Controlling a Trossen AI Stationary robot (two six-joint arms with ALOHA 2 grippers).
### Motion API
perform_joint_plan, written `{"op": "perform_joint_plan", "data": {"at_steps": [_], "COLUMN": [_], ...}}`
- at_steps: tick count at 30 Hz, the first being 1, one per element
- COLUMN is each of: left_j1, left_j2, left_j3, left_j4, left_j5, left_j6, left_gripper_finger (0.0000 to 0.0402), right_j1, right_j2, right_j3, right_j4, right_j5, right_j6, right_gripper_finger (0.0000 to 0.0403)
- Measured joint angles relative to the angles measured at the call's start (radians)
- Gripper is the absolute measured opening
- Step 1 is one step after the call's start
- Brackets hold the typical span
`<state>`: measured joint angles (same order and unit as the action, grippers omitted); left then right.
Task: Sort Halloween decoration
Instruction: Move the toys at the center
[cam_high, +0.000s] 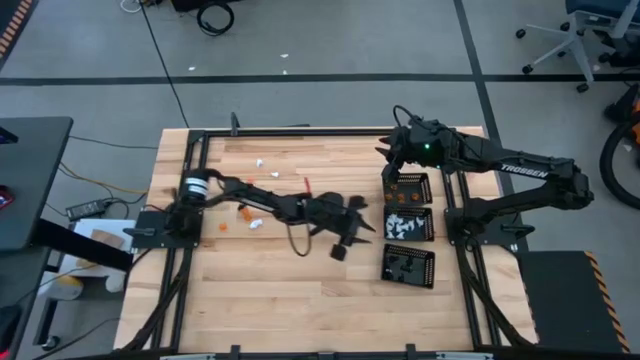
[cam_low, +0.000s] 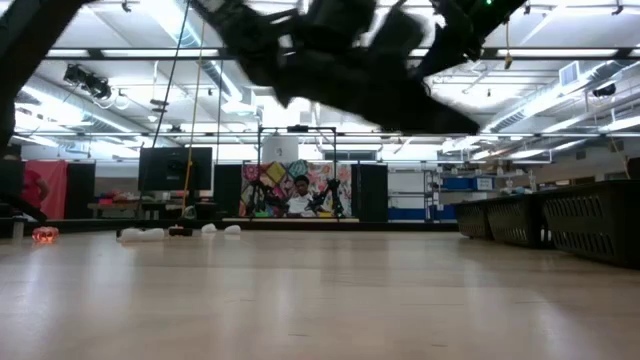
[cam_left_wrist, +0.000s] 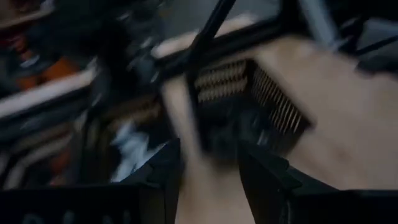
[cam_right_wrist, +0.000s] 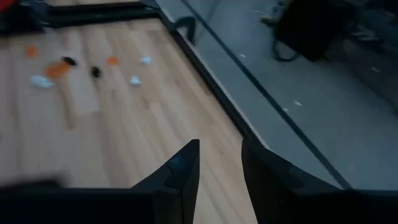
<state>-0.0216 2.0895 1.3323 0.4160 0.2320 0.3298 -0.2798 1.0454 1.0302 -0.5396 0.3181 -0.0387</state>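
The Halloween decoration lies loose on the wooden table: small white pieces and orange pieces left of centre. The right wrist view shows white, orange and black pieces far ahead of the fingers. Three black perforated trays stand in a column at the right: the top one, the middle one with white pieces in it, and the bottom one. My left gripper hangs just left of the trays, open and empty. My right gripper hovers by the top tray's far corner, open, holding nothing.
A black metal frame runs along the table's far edge and sides. In the low view the trays rise at the right, and white pieces lie far off at the left. A person sits in the room behind.
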Motion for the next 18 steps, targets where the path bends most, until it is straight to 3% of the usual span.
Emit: {"op": "perform_joint_plan", "data": {"at_steps": [3, 10, 18], "left_j1": [0.020, 0.083, 0.212], "left_j2": [-0.096, -0.295, -0.487], "left_j3": [-0.160, -0.505, -0.773], "left_j4": [0.006, 0.088, 0.084], "left_j5": [-0.080, -0.267, -0.382], "left_j6": [-0.021, -0.150, -0.267], "left_gripper_finger": [0.0142, 0.0142, 0.0142], "right_j1": [0.005, 0.009, 0.025], "right_j2": [0.003, 0.047, 0.187], "right_j3": [-0.010, -0.184, -0.285], "right_j4": [0.035, 0.367, 0.620], "right_j5": [-0.057, -0.247, -0.279], "right_j6": [-0.004, 0.003, 0.047], "right_gripper_finger": [0.0125, 0.0125, 0.0125]}}
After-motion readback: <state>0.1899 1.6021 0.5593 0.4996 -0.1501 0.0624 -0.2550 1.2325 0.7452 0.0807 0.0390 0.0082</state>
